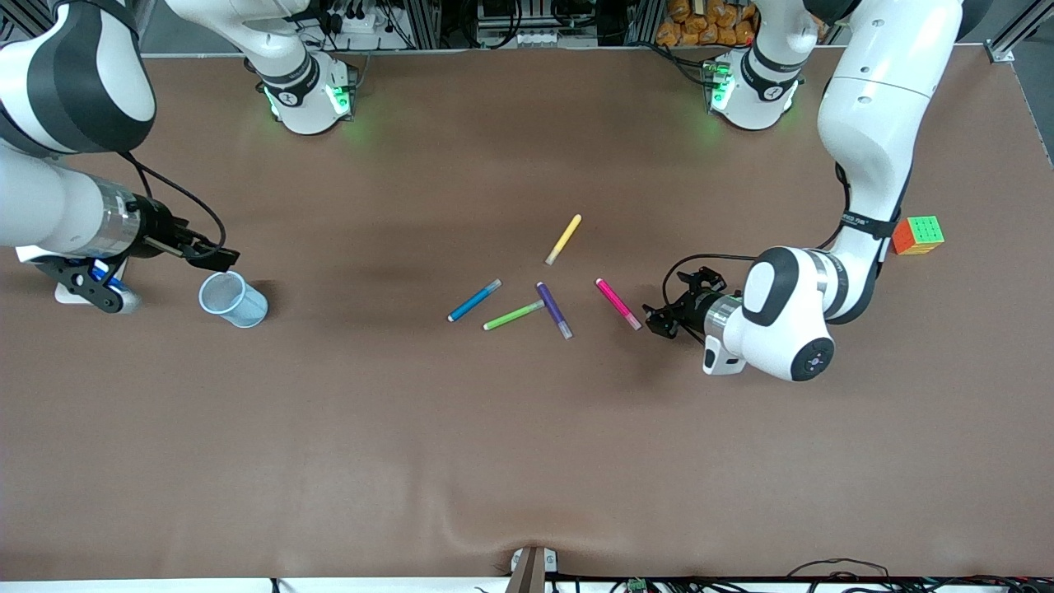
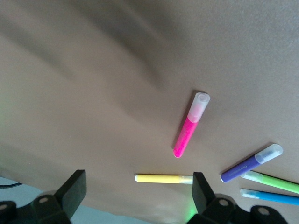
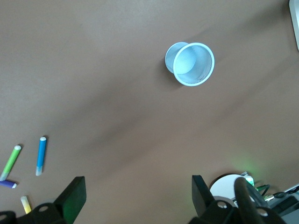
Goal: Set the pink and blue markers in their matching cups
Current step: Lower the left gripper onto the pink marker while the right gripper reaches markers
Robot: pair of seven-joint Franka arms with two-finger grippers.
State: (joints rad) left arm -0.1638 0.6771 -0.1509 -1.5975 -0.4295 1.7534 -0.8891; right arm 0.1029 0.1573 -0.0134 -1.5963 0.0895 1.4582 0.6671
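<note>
Left gripper [image 1: 655,319] beside the pink marker [image 1: 617,303], fingers wide; no pink cup in view.
Blue marker [image 1: 474,301] lies mid-bench among other pens; right gripper [image 1: 216,259], fingers wide, over the blue cup [image 1: 233,299]; a careless descent could topple it.

The whole counter [image 1: 527,461] is seen from a high camera facing the arm bases. Close, downward views are given by the wrist cameras; the blue marker [image 1: 474,300] [image 2: 268,197] [image 3: 41,155] is shared by all three views.
</note>
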